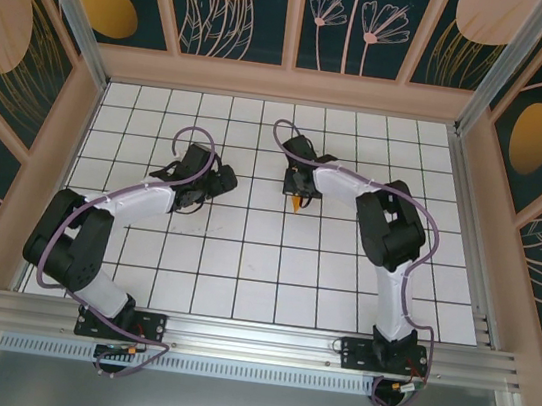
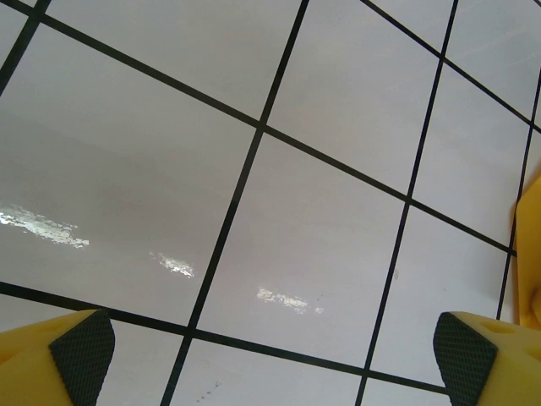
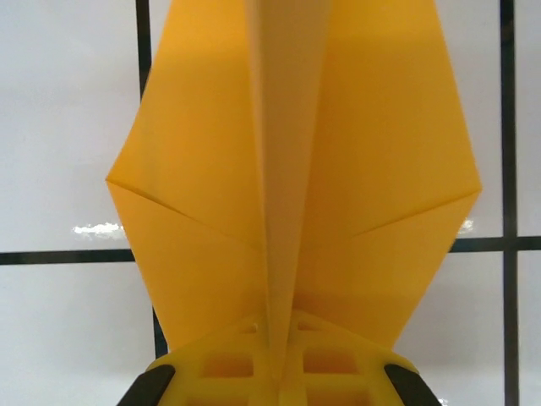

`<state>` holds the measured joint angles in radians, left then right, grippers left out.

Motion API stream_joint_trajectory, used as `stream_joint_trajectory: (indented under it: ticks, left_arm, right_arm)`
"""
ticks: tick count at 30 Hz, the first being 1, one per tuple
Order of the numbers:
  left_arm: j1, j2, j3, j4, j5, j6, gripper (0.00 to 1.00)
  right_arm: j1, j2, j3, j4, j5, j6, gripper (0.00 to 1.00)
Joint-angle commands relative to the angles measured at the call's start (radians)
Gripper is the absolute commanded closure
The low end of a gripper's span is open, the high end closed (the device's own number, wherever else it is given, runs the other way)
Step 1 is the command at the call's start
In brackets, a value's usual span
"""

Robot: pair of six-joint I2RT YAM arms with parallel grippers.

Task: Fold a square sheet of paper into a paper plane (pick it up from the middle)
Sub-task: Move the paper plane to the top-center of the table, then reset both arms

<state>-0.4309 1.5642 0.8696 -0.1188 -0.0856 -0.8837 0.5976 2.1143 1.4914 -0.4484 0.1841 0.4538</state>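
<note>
The left claw (image 1: pixel 215 181) is raised above the table (image 1: pixel 240 280), left of centre, its jaws spread wide with nothing between them. From its wrist, the black pads (image 2: pixel 80 348) stand at the two bottom corners, with bare white squares and black grid lines between them.

Just to its right, near the middle of the table, the right claw (image 1: pixel 297 195) is pinched tight on the plane (image 1: pixel 297 205). From above, the plane is a small orange point under the fingers; whether its tip touches the table is hard to tell. The wrist view shows the claw (image 3: pixel 275 359) gripping the raised centre crease of the plane (image 3: pixel 355 169), a creased wing spreading to each side and the paper narrowing toward the top.
</note>
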Motion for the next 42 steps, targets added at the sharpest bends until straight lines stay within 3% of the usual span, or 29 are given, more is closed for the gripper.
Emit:
stream_joint_trajectory:
  ticks: [1,18,29,33,38,42]
  left_arm:
    - [0.003,0.001,-0.012,0.01,0.021,0.01,0.02]
    - [0.003,0.002,0.012,0.001,0.031,0.014,0.02]
    - [0.003,-0.038,0.135,-0.079,-0.104,0.081,0.01]
    - [0.007,-0.071,0.187,-0.109,-0.216,0.148,0.01]
    - [0.032,-0.169,0.139,-0.037,-0.365,0.265,0.02]
    - [0.07,-0.283,-0.006,0.099,-0.494,0.348,0.01]
  right_arm:
    - [-0.008,0.034,0.018,-0.003,-0.023,0.006,0.93]
    - [-0.006,0.048,0.059,-0.055,0.003,0.057,0.82]
    - [-0.017,-0.208,0.131,-0.098,0.045,0.059,0.44]
    - [-0.044,-0.356,0.041,-0.029,0.126,0.039,0.29]
    - [-0.111,-0.55,-0.151,0.093,0.304,-0.035,0.02]
    - [-0.205,-0.68,-0.304,0.182,0.368,-0.075,0.01]
